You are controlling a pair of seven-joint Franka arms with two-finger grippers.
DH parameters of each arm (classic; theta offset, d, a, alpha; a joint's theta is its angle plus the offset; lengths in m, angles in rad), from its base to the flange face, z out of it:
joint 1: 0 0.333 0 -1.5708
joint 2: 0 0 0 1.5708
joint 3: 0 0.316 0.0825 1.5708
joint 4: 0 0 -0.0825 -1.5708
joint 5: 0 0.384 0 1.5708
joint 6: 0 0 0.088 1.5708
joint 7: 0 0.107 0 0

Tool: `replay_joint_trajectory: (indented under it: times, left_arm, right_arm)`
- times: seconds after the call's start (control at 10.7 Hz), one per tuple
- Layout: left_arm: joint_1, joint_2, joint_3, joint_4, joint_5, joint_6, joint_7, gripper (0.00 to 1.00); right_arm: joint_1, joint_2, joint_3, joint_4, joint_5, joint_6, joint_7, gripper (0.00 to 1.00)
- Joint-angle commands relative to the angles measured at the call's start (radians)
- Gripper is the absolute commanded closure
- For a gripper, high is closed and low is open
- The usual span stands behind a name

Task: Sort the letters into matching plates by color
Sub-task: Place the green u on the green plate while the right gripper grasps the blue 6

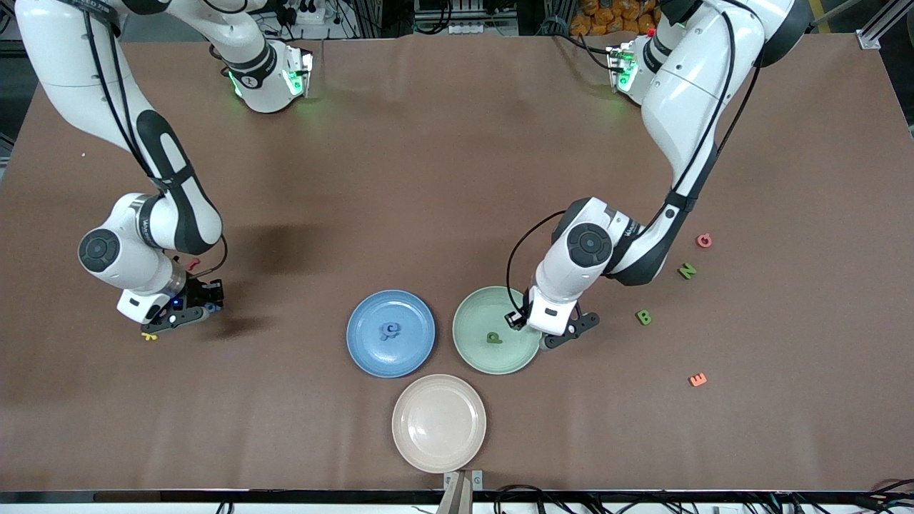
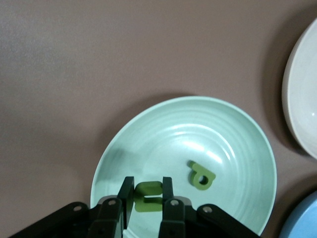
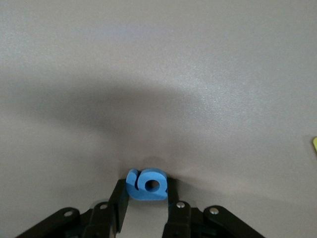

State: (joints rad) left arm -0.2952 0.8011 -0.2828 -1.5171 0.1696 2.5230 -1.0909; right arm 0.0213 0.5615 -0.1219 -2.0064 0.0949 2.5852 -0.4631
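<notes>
Left pincer (image 2: 147,206) grips a green letter (image 2: 148,196), hidden in front view.

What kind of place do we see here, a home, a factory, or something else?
Most likely a robotics lab. Two arms work at a brown-covered table: the left gripper holds a green letter over the green plate, the right gripper grips a blue letter. Cables and aluminium framing edge the table.
</notes>
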Motion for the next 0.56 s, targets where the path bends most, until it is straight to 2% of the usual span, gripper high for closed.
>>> replay_joint_trajectory:
  times: [0.0,0.09,0.19,0.28,0.47]
  left_arm:
    - [-0.019,0.026,0.016,0.032,-0.016,0.052,-0.056,1.00]
    - [-0.019,0.024,0.016,0.032,-0.015,0.056,-0.069,0.88]
    - [-0.015,0.023,0.016,0.032,-0.012,0.056,-0.061,0.11]
    - [-0.018,0.021,0.022,0.032,-0.004,0.054,-0.058,0.00]
    - [-0.010,0.007,0.027,0.031,0.001,0.053,-0.047,0.00]
  right_arm:
    - [-0.023,-0.031,0.042,-0.009,-0.003,-0.005,0.000,0.73]
    - [-0.023,-0.037,0.044,-0.008,-0.001,-0.007,0.011,0.73]
    - [-0.024,-0.041,0.059,-0.005,-0.001,-0.007,0.036,0.73]
    - [-0.020,-0.040,0.070,0.004,0.008,-0.007,0.079,0.73]
    - [-0.005,-0.041,0.109,0.023,0.014,-0.007,0.194,0.73]
